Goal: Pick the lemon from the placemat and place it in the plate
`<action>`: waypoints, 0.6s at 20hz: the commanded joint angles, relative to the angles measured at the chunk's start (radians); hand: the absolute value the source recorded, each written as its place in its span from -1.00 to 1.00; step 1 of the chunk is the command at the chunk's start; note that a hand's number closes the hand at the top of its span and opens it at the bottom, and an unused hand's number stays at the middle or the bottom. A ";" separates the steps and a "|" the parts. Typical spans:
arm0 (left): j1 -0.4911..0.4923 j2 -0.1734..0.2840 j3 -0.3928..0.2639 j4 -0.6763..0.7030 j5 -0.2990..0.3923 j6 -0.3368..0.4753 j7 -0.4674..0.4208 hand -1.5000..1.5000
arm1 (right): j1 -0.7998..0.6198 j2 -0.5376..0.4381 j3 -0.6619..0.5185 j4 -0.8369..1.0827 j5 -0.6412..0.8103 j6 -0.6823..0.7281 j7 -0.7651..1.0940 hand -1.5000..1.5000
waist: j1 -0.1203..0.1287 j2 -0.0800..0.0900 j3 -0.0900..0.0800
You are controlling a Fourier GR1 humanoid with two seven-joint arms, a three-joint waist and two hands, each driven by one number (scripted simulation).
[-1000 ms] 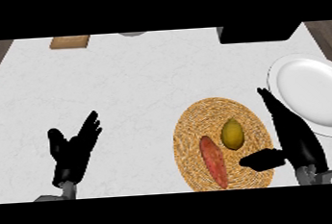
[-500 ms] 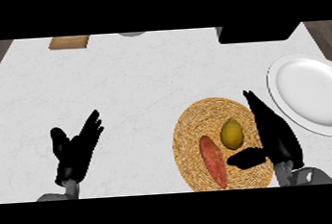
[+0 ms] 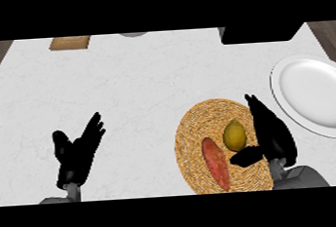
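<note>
- We judge the task to be at its start: the lemon (image 3: 234,135) lies on the round woven placemat (image 3: 198,133), not yet lifted, and the white plate (image 3: 314,96) to the right holds nothing that we can see.
- Our right hand (image 3: 272,136) is over the placemat's right side, just beside the lemon, fingers straight and pointing away from us along the lemon's right flank, thumb stuck out toward the left below the fruit. It is spread wide and has hold of nothing; we cannot tell whether any part of it touches the lemon yet.
- Our left hand (image 3: 76,153) shows at the lower left over the bare white counter (image 3: 140,83), fingers up and relaxed, at rest, with nothing in it.
- What is left, as we read it: close the right hand round the lemon, lift it, carry it rightward past the placemat's edge, and set it down in the plate (the plate sits near the mat, so the carry looks short).
- Counting what we can see: one lemon, one placemat, one plate, two hands.
- Also on the mat, one long reddish-orange vegetable (image 3: 216,163) left of the lemon, close to it (it may be a sweet potato, we cannot be sure).
- Along the far edge: one small wooden board (image 3: 69,42), one dark block (image 3: 261,33), and one grey thing cut off by the edge.
</note>
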 commanded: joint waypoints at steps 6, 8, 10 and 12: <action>-0.009 -0.006 0.067 0.028 0.013 -0.059 -0.026 0.00 | 0.023 0.111 -0.035 0.126 0.084 0.002 -0.091 -1.00 | -0.001 0.000 0.000; 0.017 0.010 0.073 0.028 0.015 -0.082 -0.039 0.00 | -0.033 0.090 -0.079 0.214 0.068 0.037 -0.143 -1.00 | 0.001 0.001 0.000; -0.013 0.021 0.059 -0.006 -0.010 -0.052 0.025 0.00 | -0.115 0.103 -0.046 0.297 0.063 0.091 -0.164 1.00 | 0.007 0.002 0.000; 0.025 -0.037 0.011 -0.080 -0.037 -0.005 0.053 0.00 | -0.022 0.025 -0.055 0.186 0.087 0.098 -0.216 1.00 | 0.000 0.000 0.000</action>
